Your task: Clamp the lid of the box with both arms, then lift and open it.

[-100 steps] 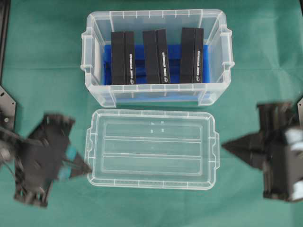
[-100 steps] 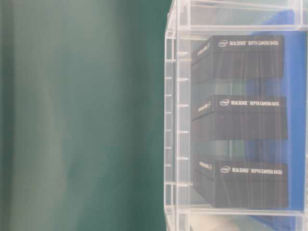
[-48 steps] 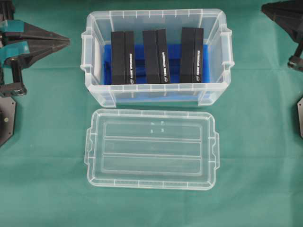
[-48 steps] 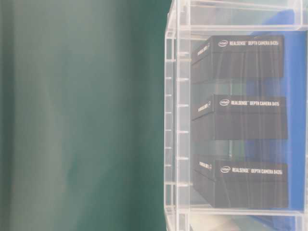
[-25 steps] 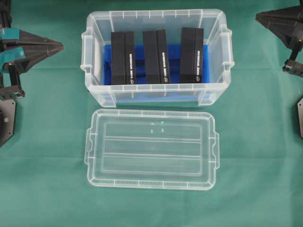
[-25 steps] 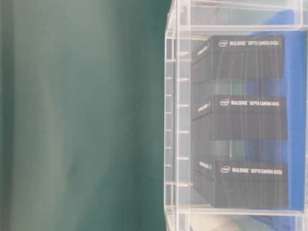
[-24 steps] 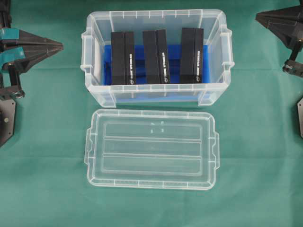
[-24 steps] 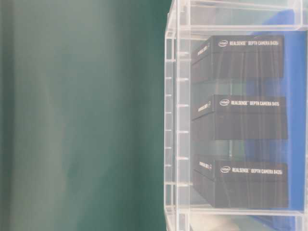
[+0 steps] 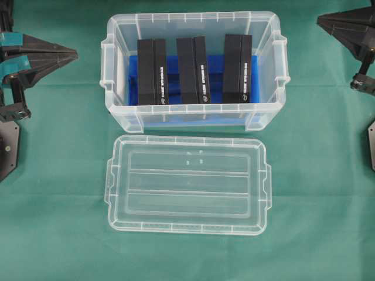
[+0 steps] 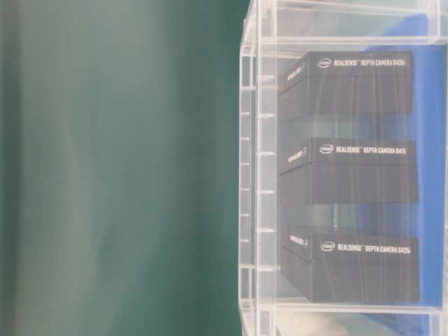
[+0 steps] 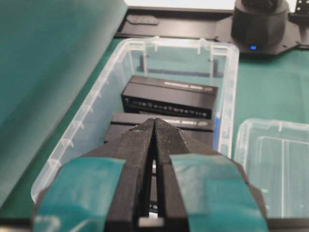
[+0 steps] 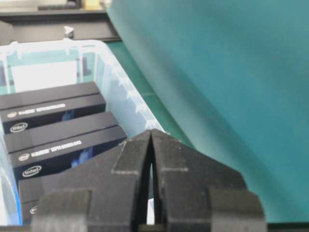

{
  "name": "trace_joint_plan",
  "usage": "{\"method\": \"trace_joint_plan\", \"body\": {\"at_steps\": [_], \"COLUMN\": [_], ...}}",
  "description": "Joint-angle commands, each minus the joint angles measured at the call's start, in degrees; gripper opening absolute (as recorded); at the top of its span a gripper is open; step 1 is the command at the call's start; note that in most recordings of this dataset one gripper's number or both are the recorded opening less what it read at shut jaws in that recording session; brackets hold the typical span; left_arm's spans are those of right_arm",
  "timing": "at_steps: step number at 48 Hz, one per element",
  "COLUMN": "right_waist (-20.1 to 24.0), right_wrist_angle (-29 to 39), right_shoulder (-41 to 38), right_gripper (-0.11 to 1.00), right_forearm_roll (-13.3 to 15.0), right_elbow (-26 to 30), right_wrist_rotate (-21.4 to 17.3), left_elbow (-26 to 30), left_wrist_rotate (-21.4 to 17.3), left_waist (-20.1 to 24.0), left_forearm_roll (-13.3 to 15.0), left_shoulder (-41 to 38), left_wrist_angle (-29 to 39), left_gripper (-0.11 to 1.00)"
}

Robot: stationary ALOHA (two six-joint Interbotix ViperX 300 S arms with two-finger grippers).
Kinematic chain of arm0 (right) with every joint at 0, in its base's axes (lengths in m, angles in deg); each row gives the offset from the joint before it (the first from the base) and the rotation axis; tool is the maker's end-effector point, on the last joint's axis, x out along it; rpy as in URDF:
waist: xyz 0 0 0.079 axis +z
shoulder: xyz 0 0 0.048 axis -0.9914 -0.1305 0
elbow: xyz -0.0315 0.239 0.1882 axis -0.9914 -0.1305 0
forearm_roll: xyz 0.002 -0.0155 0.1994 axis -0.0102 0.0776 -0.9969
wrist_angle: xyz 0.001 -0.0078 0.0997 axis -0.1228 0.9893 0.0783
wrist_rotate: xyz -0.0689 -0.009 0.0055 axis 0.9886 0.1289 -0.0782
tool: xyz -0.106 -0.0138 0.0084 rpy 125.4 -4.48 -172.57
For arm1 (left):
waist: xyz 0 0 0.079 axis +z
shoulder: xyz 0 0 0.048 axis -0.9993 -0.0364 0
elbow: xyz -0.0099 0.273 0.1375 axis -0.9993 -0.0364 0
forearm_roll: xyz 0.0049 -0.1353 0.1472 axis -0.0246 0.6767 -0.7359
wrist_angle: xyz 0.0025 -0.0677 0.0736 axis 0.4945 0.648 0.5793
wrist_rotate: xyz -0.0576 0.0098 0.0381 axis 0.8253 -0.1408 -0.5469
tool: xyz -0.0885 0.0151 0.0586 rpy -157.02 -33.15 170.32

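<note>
The clear lid lies flat on the green cloth in front of the box, a deep clear tub with a blue base and black upright cases inside. The lid's edge also shows at the right of the left wrist view. My left gripper hovers at the far left, level with the box, shut and empty, its tips pointing at the tub. My right gripper sits at the top right corner, also shut on nothing, tips aimed at the box.
Green cloth covers the table and rises as a backdrop. Black arm base plates sit at the left edge and right edge. A black arm base stands beyond the box in the left wrist view.
Two seconds ago both grippers were at the lid's short ends; they have since pulled back and up beside the box. In the last half second almost nothing moved.
</note>
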State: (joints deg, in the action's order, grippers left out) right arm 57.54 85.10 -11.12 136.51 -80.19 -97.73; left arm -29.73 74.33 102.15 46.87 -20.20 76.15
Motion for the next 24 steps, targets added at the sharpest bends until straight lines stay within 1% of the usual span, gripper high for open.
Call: {"method": "trace_joint_plan", "body": {"at_steps": [1, 8, 24], "right_waist": [-0.1, -0.1, -0.1], "right_wrist_angle": [-0.4, -0.4, -0.5], "right_shoulder": [0.0, 0.0, 0.1], "right_gripper": [0.0, 0.0, 0.0], "right_forearm_roll": [-0.4, -0.9, -1.1], "right_elbow": [1.0, 1.0, 1.0], "right_wrist_rotate": [-0.1, -0.1, -0.1], "left_elbow": [0.9, 0.8, 0.8], "left_wrist_rotate": [0.4, 1.6, 1.6], "left_waist": [0.2, 0.2, 0.2], "left_forearm_roll": [0.2, 0.1, 0.1], "left_shoulder": [0.0, 1.1, 1.3], "left_wrist_angle": [-0.4, -0.1, 0.6], "left_gripper": [0.0, 0.0, 0.0]}}
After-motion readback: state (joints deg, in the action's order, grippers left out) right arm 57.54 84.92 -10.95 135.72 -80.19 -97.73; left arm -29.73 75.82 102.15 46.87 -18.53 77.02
